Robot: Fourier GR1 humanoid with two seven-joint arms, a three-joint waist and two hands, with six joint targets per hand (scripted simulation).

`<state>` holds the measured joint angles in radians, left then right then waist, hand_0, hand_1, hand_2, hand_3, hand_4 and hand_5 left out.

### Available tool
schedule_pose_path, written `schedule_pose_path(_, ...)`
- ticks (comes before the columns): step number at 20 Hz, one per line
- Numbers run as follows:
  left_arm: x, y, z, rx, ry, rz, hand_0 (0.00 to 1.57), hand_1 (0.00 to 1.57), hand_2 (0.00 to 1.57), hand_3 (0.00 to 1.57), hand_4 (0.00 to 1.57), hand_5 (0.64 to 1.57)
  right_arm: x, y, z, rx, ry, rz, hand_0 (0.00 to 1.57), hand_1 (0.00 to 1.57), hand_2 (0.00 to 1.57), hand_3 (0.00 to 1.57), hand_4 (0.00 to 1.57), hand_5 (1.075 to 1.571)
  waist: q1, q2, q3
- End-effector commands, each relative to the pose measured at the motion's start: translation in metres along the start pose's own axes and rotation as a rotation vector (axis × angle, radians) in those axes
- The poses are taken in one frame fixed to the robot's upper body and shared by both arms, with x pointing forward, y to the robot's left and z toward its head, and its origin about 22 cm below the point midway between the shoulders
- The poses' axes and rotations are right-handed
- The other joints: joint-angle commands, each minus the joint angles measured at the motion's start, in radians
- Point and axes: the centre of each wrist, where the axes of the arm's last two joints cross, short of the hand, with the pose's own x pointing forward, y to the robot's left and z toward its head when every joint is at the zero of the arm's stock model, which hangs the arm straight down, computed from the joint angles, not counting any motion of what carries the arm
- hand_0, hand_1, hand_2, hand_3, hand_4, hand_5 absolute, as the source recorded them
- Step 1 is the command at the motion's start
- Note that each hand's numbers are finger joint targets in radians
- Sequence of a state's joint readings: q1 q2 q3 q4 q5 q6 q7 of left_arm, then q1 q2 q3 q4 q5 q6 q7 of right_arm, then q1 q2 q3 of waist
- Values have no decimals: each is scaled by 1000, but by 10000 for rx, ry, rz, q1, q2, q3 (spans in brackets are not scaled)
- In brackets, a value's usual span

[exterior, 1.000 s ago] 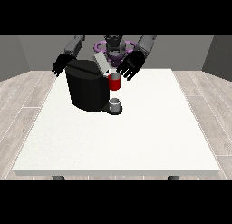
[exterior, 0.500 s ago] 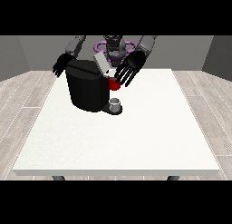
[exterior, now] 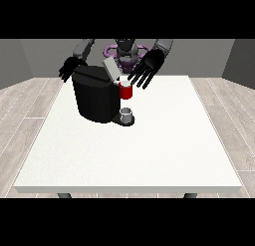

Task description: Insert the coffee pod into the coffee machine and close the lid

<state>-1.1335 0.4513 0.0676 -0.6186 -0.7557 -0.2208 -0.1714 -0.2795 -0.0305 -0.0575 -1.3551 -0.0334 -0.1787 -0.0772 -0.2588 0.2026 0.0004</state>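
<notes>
— Black, boxy, sitting on the white table (exterior: 149, 155) toward its far edge and nearer the far left corner: is that your coffee machine (exterior: 94, 95)?

— Yes. You see its lid (exterior: 110, 69) standing up and tilted at the top, a pale flap just behind the machine's front. Right under that flap, at the machine's front, you have a red thing at the machine (exterior: 126, 91).

— And the coffee pod?

— You can see a small grey cup-like thing (exterior: 127, 114) on the machine's base, directly below the red one. You cannot tell from here whether it is the pod, so treat it only as a grey thing.

— Where are the hands?

— The hand at the view's right (exterior: 148, 66) hovers above the far edge, just right of the raised lid and above the red thing. Its fingers are spread wide and straight, pointing down toward the table, holding nothing. The hand at the view's left (exterior: 71, 68) sits behind the machine's upper left corner, partly hidden by it; you cannot tell how its fingers lie.
</notes>
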Motion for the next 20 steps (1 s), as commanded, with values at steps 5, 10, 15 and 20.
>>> schedule_pose_path(5, 3, -41, 0, -434, 66, 892, 0, 0, 0, 0, 0, 1571, -23, -8, 17, -221, 468, -100, 0, 0, 0, 0, 433, 1571, 490, -843, -2)
schedule_pose_path(10, -30, -78, 17, -60, 460, 4034, 0, 0, 0, 0, 0, 1571, -24, -39, 28, -594, 1019, 49, 0, 0, 0, 0, 370, 1571, 804, -1980, -15)
schedule_pose_path(15, -52, -134, 41, -64, 498, 7091, 0, 0, 0, 0, 237, 1571, -33, -53, 43, -617, 1269, 394, 0, 0, 0, 0, 433, 1571, 1772, -3238, -20)
schedule_pose_path(20, -58, -188, 65, -19, 819, 8570, 0, 0, 0, 0, 0, 1571, -20, -56, 41, 528, 1234, 383, 0, 0, 0, 0, 370, 1571, 2143, -4008, -13)
